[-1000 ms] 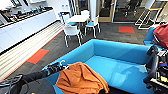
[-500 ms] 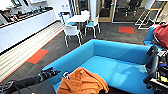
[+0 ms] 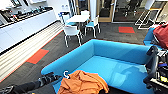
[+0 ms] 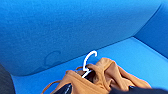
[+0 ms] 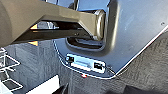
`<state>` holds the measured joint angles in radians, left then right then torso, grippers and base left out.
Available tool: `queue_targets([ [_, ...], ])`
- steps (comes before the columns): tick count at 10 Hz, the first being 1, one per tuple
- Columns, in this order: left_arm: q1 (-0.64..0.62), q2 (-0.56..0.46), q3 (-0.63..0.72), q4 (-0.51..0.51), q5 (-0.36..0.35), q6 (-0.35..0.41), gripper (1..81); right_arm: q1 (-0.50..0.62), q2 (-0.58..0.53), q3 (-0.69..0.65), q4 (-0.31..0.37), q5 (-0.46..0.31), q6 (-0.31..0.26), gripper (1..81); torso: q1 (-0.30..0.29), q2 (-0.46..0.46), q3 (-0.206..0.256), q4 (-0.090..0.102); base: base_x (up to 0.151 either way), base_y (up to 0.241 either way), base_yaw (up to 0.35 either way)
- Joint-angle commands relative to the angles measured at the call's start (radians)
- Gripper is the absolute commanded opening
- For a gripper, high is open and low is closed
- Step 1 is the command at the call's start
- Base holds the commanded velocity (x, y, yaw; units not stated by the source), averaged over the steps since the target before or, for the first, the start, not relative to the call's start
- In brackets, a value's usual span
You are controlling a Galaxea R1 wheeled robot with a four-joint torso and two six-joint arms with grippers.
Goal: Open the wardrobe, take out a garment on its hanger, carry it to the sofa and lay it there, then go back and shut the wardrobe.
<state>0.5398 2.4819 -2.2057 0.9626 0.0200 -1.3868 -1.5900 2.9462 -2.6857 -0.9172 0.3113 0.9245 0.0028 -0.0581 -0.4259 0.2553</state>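
Left gripper [image 3: 56,77], dark and jointed, sits at the garment's collar beside the white hanger hook [image 3: 66,74]; its fingers are wide apart. Garment [image 3: 83,83]: orange soft cloth, crumpled in folds, lying on the sofa [image 3: 120,53] seat near its front edge; lower part cut off. Sofa: bright blue, matte upholstery, high straight back. Right arm [image 3: 155,67] dark, at the sofa's right; fingers hard to make out. Beyond: grey carpet, white chairs [image 3: 72,31]
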Motion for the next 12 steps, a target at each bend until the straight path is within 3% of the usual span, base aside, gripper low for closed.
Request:
queue_targets([
  [1, 0.096, -0.035, 0.089, 0.206, -0.072, 0.017, 81.1, -0.005, 0.01, 0.003, -0.011, -0.038, -0.001, 81.1, 0.0, 0.0, 0.0, 0.0, 0.0, 0.0, 0.0],
  [4, 0.289, -0.044, 0.15, 0.367, -0.166, 0.017, 81.1, 0.008, 0.02, -0.008, 0.003, -0.047, 0.011, 81.1, 0.0, 0.0, 0.0, 0.0, 0.0, 0.0, 0.0],
  [7, 0.514, -0.054, 0.137, 0.525, -0.215, 0.018, 81.1, 0.017, 0.046, -0.05, 0.006, -0.053, 0.014, 81.1, 0.0, 0.0, 0.0, 0.0, 0.0, 0.0, 0.0],
  [9, 0.646, 0.006, 0.054, 0.603, -0.215, 0.018, 81.1, 0.024, 0.069, -0.08, 0.008, -0.06, 0.014, 81.1, 0.0, -0.001, 0.0, 0.0, 0.0, 0.0, 0.0],
  [12, 0.774, 0.187, -0.2, 0.634, -0.218, 0.018, 81.1, 0.026, 0.081, -0.088, 0.008, -0.078, 0.013, 81.1, -0.001, -0.001, 0.002, 0.0, 0.0, 0.0, 0.0],
])
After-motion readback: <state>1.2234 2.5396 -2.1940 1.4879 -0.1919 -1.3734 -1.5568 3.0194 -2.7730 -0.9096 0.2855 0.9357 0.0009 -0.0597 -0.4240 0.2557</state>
